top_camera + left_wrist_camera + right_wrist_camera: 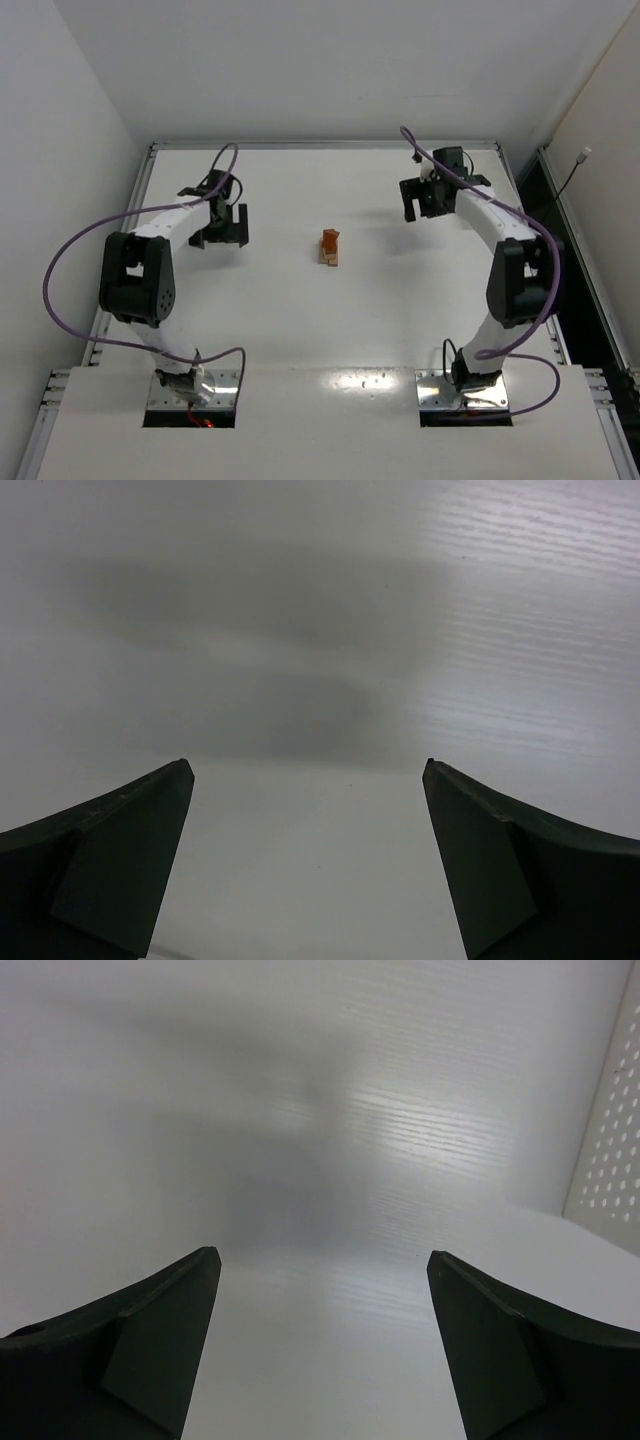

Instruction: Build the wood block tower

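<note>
Stack at middle of white table (300, 320): wood block tower (329, 246), reddish-brown and pale tan pieces.
Left gripper (228, 226) released, jaws spread wide, well left of it; right gripper (420, 203) likewise released and wide, well right, slightly farther back.

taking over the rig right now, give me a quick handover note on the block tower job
Left claw: open, empty, over bare table to the left of the stack.
Right claw: open, empty, over bare table to the stack's right and a little further back.
Wood block tower: stands alone mid-table between the two claws, touched by neither. It has a reddish-brown piece on top and pale pieces under it.
Done: blocks are stacked, and no loose blocks show in any view.
Left: probably only a check. The stack is too small in the top view to count pieces or judge alignment.
</note>
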Robot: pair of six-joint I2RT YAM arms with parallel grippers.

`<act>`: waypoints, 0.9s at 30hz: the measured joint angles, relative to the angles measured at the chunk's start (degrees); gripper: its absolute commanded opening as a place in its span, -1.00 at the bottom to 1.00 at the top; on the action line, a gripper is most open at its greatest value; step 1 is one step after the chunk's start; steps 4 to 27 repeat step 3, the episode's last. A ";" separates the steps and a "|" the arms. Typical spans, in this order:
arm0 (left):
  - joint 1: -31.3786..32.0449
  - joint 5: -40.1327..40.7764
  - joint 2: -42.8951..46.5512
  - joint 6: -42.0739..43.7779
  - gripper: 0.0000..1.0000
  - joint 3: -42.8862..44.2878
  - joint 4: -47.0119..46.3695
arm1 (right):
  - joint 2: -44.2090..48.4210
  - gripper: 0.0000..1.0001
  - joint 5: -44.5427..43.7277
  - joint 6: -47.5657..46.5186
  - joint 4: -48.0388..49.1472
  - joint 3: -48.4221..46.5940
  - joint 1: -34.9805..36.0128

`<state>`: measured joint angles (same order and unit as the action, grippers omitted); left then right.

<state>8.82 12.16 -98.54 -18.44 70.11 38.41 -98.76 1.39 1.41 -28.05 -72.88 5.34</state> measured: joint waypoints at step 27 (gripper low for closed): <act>-0.94 0.11 0.00 1.55 0.98 -2.36 -1.77 | -0.55 0.64 -0.20 -1.09 0.52 0.00 -0.44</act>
